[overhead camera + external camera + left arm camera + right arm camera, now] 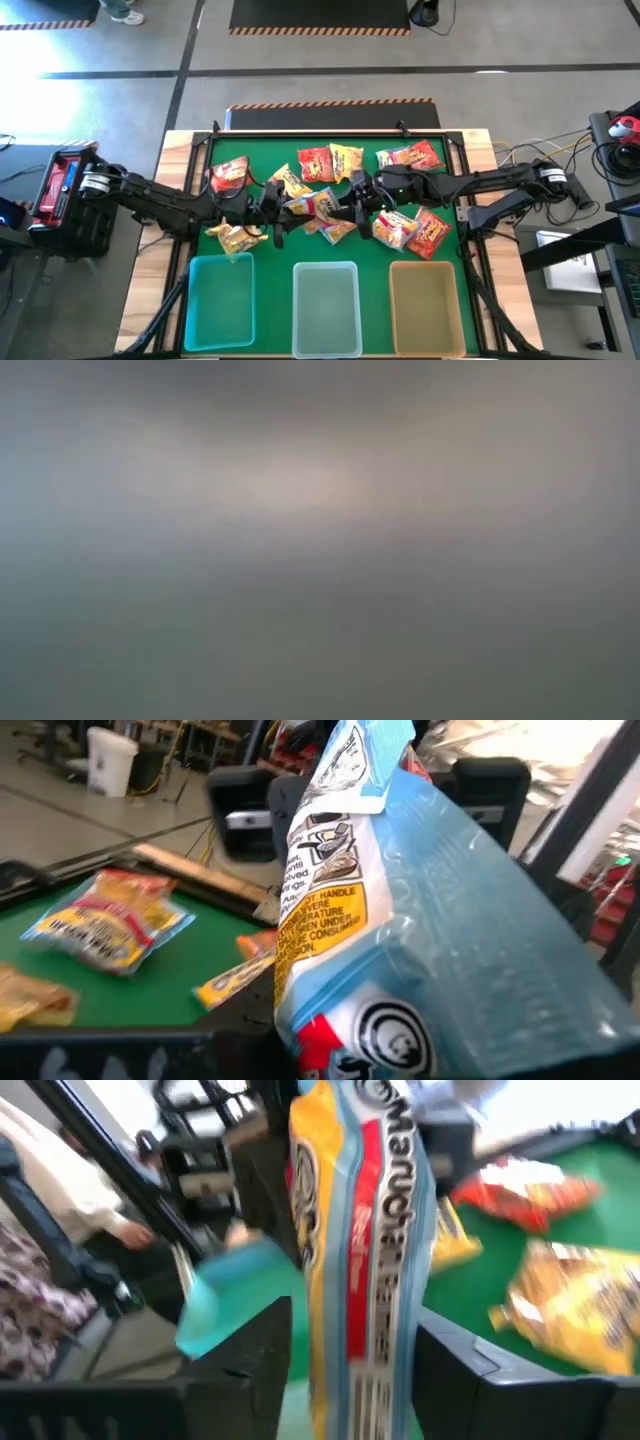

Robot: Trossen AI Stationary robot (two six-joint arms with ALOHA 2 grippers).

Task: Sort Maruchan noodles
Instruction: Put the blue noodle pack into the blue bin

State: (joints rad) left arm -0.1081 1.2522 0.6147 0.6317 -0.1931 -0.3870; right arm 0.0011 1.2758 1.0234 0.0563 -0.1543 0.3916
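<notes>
Several Maruchan noodle packets lie on the green mat (265, 155): red ones (228, 175) (410, 155), yellow ones (237, 238) (347, 158). One packet with blue, yellow and red print (315, 205) sits mid-table between my two grippers. My left gripper (278, 208) is at its left end and my right gripper (355, 200) at its right end. The packet fills the left wrist view (400, 900), back side showing. It stands edge-on in the right wrist view (360, 1230). The low view shows only blur. My left gripper is shut on the blue-printed packet at its left end; the packet itself hides the fingers and the place of contact. The packet stands tilted up before the wrist camera. My right gripper is opening around the same packet's right end (365, 1350), one finger beside each flat face. The fingers come level from the table's right. The packet stands on edge between them.
Three bins stand along the near edge: blue (220, 300), clear (325, 305), tan (425, 305). More packets lie near my right arm (395, 228) (432, 232) and under the held one (335, 230). A person stands beyond the table in the right wrist view (60, 1210).
</notes>
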